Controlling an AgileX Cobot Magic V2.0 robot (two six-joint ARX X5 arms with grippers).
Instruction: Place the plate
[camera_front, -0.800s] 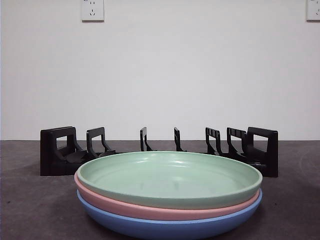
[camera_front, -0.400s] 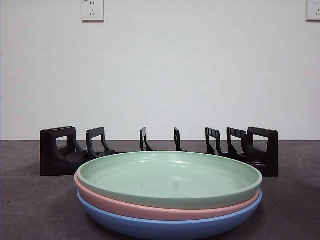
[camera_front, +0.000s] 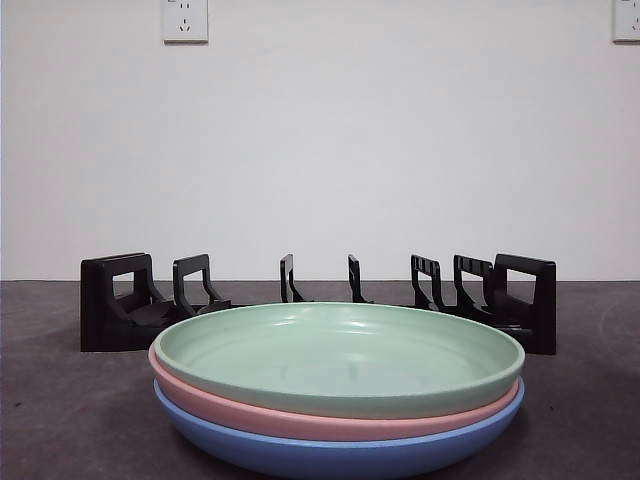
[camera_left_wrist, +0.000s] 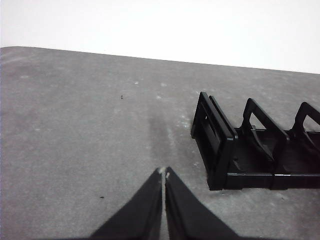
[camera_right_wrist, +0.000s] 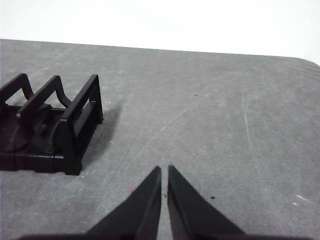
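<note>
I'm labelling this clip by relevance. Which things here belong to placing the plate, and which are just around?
Job: green plate atop pink plate and blue plate; black plate rack; left gripper; right gripper.
Around: wall sockets; grey table.

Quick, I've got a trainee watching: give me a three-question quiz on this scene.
1. True or false: the black dish rack already holds a plate.
2. Which plate tops the stack: A green plate, B pink plate, C blue plate?
3. Fill in: the left end effector and right end effector both hang over the bare ____.

Key: 1 false; 2 A; 3 table.
</note>
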